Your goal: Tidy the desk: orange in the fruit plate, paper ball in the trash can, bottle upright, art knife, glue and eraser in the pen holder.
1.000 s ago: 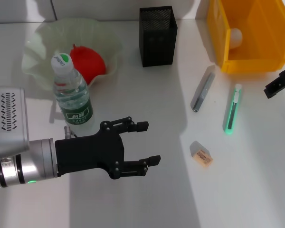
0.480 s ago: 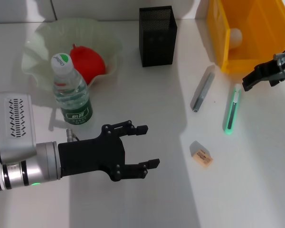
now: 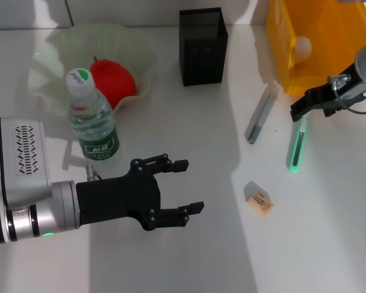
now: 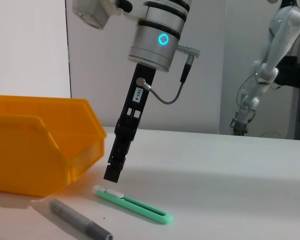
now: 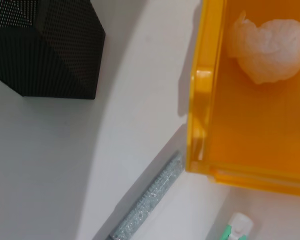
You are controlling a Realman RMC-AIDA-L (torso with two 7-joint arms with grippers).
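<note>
Right gripper point(image 3: 299, 110) has swung in from the right edge over the last second and now hangs at the near corner of the bin point(image 3: 329, 73), just above the white cap end of the knife point(image 3: 297, 145). Left wrist view shows its tip poised over that cap, not touching. Fingers are spread, nothing held, though they look like one narrow tip in the side-on view.

My read: knife is the next pick, and the fingers are already spread before they drop.

Left gripper point(image 3: 183, 186) has barely moved: low over the near tabletop point(image 3: 189, 122), fingers spread, empty, just in front of the bottle point(image 3: 93, 125).

Task state:
- bottle upright, cap on. Done.
- red round fruit point(image 3: 113, 80) sits in the plate point(image 3: 55, 55). It looks red rather than orange, but it is the only fruit there. Done.
- paper ball point(image 5: 267, 42) is in the bin. Done.
- knife flat on the tabletop, running near-to-far, cap end toward the bin.
- glue point(image 3: 260, 115), a grey stick, lies just left of the knife, its far end near the bin corner.
- eraser point(image 3: 258, 198) is nearer, between the two grippers.
- holder point(image 3: 202, 46) upright, far centre. Nothing shows inside it.

Obstacles: bin wall sits close behind the knife's cap end, so little room for the fingers on that side. Glue is alongside but apart from the knife. Path from knife to holder passes over the glue, otherwise open.
</note>
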